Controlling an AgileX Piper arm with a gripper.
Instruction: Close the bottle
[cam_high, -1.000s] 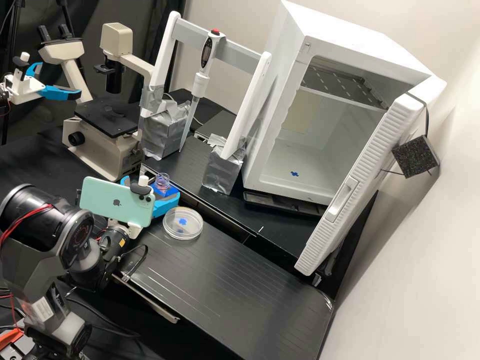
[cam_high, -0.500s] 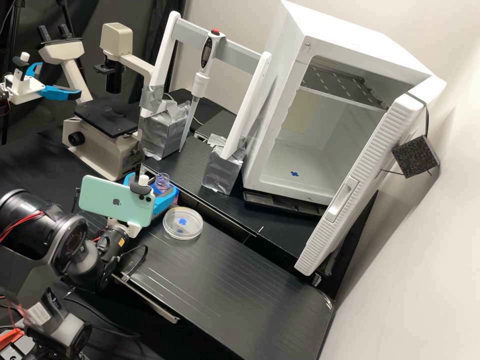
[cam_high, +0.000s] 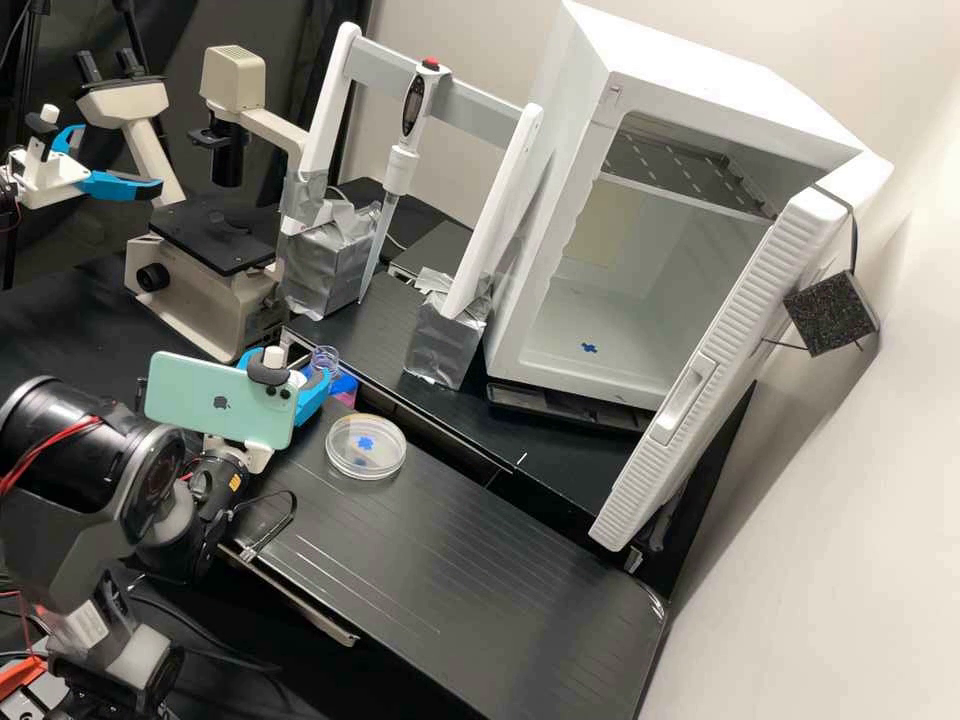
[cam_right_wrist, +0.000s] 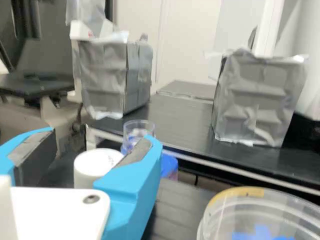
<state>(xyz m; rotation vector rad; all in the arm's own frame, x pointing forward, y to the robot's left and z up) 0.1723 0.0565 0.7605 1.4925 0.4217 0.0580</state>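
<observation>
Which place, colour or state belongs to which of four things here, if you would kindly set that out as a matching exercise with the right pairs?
Column one
1. Bottle
2. Phone
3. Pipette
4. Petri dish

Column two
A. Pale green, with its back to the high view
B. Between two white posts
C. Round and clear, with a blue mark showing through
D. Without a cap on its clear neck

Right pairs: 1-D, 2-A, 3-B, 4-C

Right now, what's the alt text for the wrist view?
Open gripper, a white cylinder showing between its blue fingers; a clear vessel just beyond. Clear round dish nearby, two silver-wrapped blocks on the dark bench behind.
</observation>
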